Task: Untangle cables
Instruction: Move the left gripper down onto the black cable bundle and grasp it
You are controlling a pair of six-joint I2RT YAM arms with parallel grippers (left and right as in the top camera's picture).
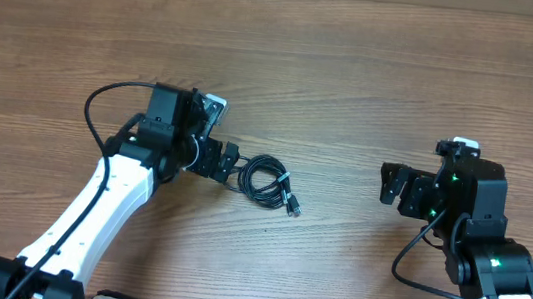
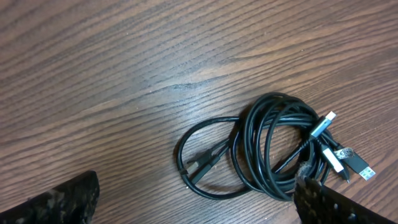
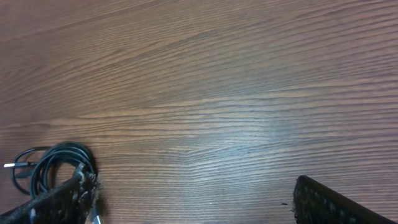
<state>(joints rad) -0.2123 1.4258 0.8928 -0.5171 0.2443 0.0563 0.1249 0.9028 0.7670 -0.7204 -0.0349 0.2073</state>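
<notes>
Overhead: the cables (image 1: 265,183) lie coiled on the worktop (image 1: 357,59), just beside the left end effector (image 1: 228,160); the right end effector (image 1: 391,182) hangs well apart. Left wrist: fingers (image 2: 348,205) spread, lined up on the cables (image 2: 273,149), probably to grasp. Right wrist: fingers (image 3: 339,202) spread, empty.

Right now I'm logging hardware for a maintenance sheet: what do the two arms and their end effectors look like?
Both arms pair white link shells with black joint housings: left arm, right arm. A thick black cable loops off each. Small green lights glow on the right arm. The end effector fingers are dark with a woven, carbon-fibre-like texture.
</notes>
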